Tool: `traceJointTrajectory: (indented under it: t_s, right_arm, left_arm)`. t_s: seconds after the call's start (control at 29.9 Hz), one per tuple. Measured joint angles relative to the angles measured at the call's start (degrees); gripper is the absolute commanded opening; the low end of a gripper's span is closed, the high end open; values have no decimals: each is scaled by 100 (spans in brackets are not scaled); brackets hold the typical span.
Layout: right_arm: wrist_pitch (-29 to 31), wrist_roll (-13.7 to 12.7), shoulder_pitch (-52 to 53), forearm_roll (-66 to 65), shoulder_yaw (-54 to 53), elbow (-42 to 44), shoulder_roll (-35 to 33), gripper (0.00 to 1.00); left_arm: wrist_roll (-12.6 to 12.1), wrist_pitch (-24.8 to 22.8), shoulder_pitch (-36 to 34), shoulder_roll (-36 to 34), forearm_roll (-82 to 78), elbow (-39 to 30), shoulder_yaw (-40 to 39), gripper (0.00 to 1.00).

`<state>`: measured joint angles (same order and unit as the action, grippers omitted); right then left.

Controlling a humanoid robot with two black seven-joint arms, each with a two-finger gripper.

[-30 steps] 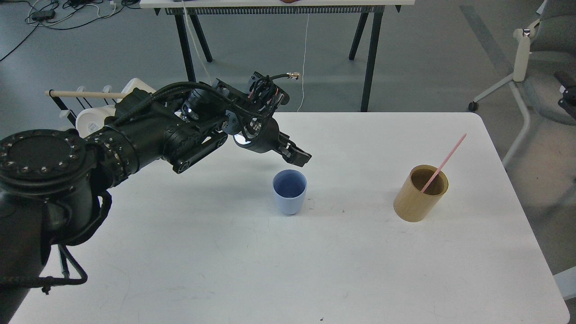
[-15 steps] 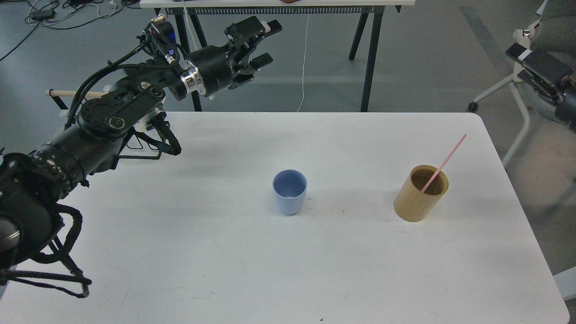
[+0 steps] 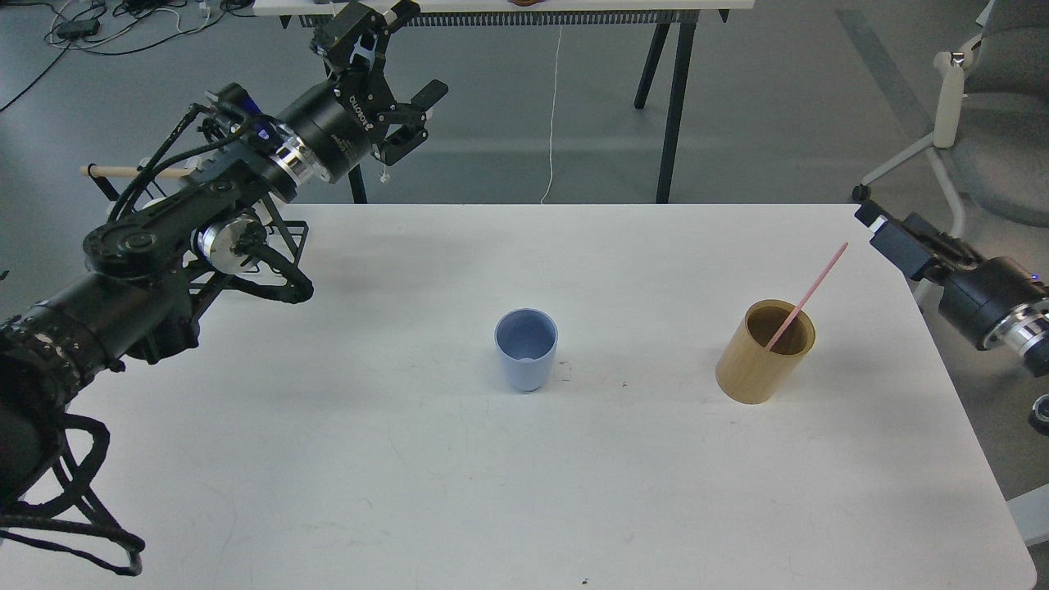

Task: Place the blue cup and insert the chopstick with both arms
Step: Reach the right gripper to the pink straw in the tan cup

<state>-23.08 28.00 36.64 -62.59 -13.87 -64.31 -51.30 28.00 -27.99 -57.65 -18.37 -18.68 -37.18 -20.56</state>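
Observation:
The blue cup (image 3: 525, 351) stands upright and empty near the middle of the white table (image 3: 410, 459). The pink chopstick (image 3: 807, 297) leans inside the tan wooden holder (image 3: 765, 352) to the cup's right, its top pointing up and right. My left gripper (image 3: 400, 51) is open and empty, raised high beyond the table's far-left edge, well away from the cup. My right gripper (image 3: 883, 227) comes in at the right edge, just right of the chopstick's tip; its fingers appear as one dark block.
A black wire rack with a pale wooden rod (image 3: 123, 171) stands at the table's far left, behind my left arm. A second table's black legs (image 3: 674, 106) stand beyond the far edge. An office chair (image 3: 975, 106) stands at the far right.
My left arm has lifted from just above the blue cup and swung back up and left, its gripper open. My right gripper has come into view and moved down toward the table's right edge.

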Motion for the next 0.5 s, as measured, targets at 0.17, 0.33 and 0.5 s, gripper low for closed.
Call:
traceJointTrajectory:
  t_s: [0.17,0.33,0.5]
  right_arm:
    - [-13,-2,-110,0,0,371,479,72]
    - [-13,-2,-154,-6,20,443,665,51]
    - [-13,-2,-253,-9,25,412,682,37]
  left_arm:
    - [0,0,78,-43,-1,0,2,99]
    - [0,-1,162,-124,-4,-1,8,99]
    - [0,-1,246,-131,-5,-1,9,99]
